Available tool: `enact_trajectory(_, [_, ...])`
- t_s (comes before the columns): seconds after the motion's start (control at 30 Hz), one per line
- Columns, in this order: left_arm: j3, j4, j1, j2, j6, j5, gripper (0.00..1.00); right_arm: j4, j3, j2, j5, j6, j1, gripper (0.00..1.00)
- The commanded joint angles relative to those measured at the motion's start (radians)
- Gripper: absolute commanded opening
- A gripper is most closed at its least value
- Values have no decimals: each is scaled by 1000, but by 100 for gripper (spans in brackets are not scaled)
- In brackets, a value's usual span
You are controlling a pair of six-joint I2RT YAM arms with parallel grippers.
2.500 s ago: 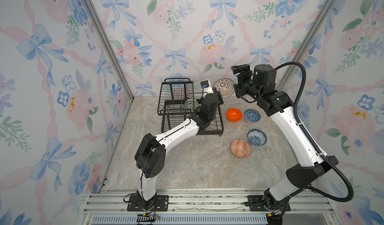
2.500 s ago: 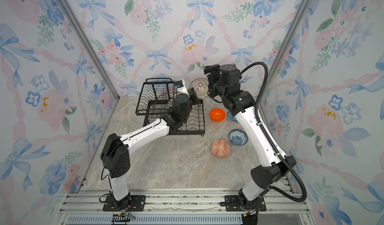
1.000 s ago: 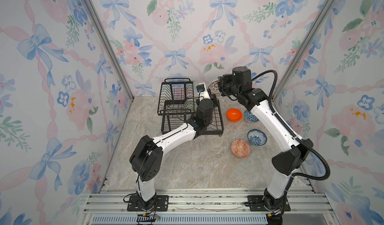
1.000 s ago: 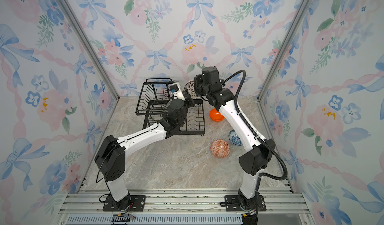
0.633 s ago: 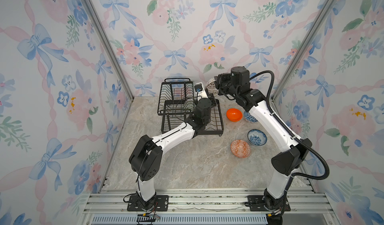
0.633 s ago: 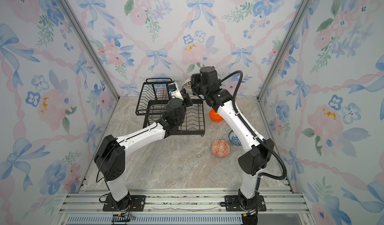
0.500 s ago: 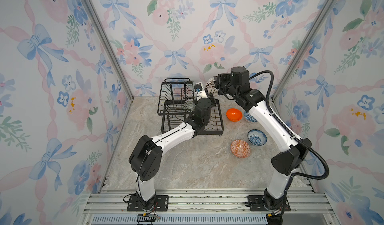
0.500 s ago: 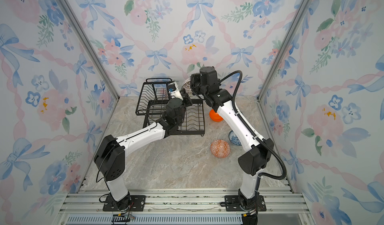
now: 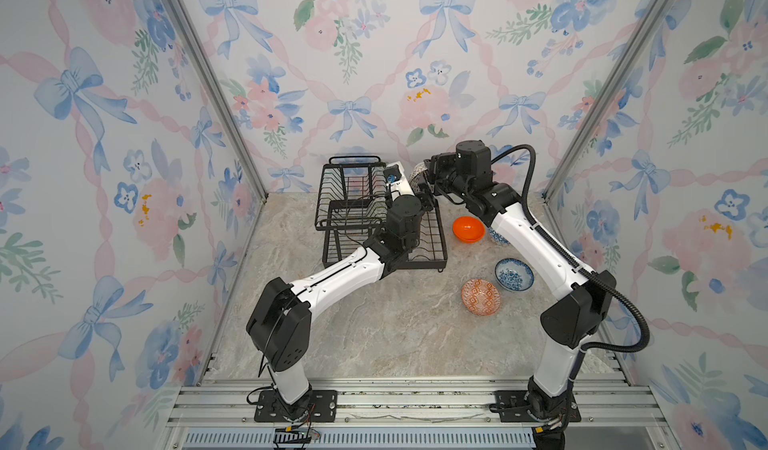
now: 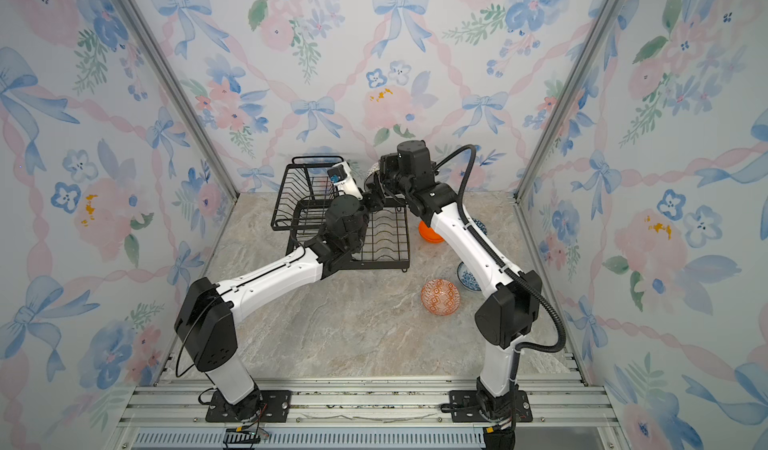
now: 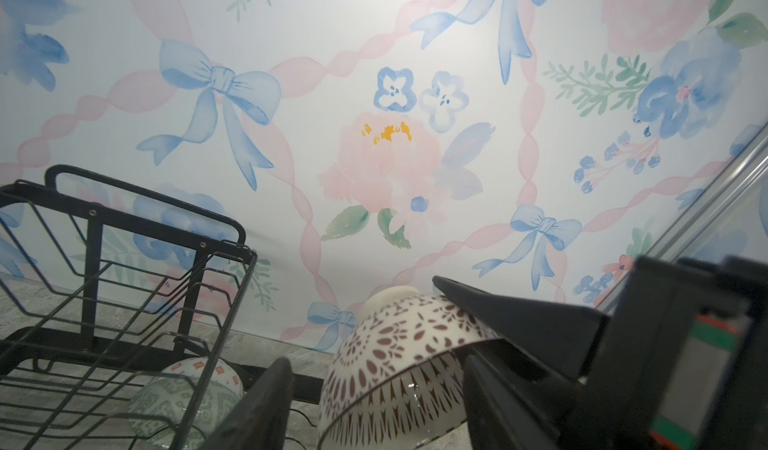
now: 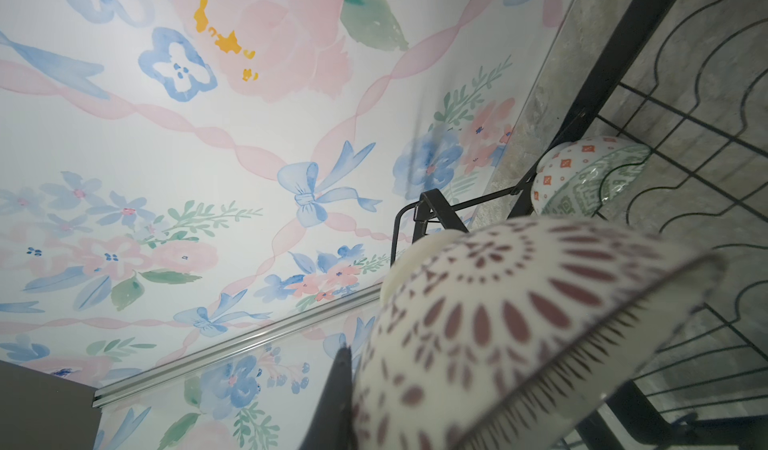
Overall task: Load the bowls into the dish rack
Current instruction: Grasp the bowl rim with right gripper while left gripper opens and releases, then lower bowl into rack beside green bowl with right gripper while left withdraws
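Bowl with brown lattice (image 11: 395,365) pinched by rim in right gripper (image 11: 484,336), up at 1 o'clock of dish rack (image 9: 441,236) (grey-green bowl (image 11: 183,398) inside). Left gripper (image 9: 420,194) fingers wide apart, just beside same bowl.

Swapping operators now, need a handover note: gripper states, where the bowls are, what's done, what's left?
Left gripper: open, beside the white-and-brown bowl, not gripping it.
Right gripper: shut on that bowl's rim, holding it up near the dish rack.
Done: grey-green bowl in the rack's lower tray.
On the table: orange bowl, orange-and-white bowl, near blue bowl, far blue bowl partly behind the right arm.
Left: rack the held bowl, then those four.
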Motion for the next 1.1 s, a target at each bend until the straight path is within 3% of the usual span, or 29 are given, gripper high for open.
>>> enact_trajectory(0.0, [-13,-44,-13,-48,-9,-14,91,93,-16,-14,-18,-40,-27,0])
enact_trajectory(0.03, [-14,-59,-15,-54,-13,-8,98,106,-28,-16,-21,-42,-32,0])
enact_trajectory(0.37, [-16,-354,-35,-150,-100,59,98,226,-144,-49,-83,-104,-129,0])
enact_trajectory(0.73, [39,-684,-2,-238,-57,221,98,72,-85,-7,-84,-304,-161,0])
enact_trajectory(1.07, [46,-715,123,-244,-97,384,98,128,-115,33,-69,-467,-92,0])
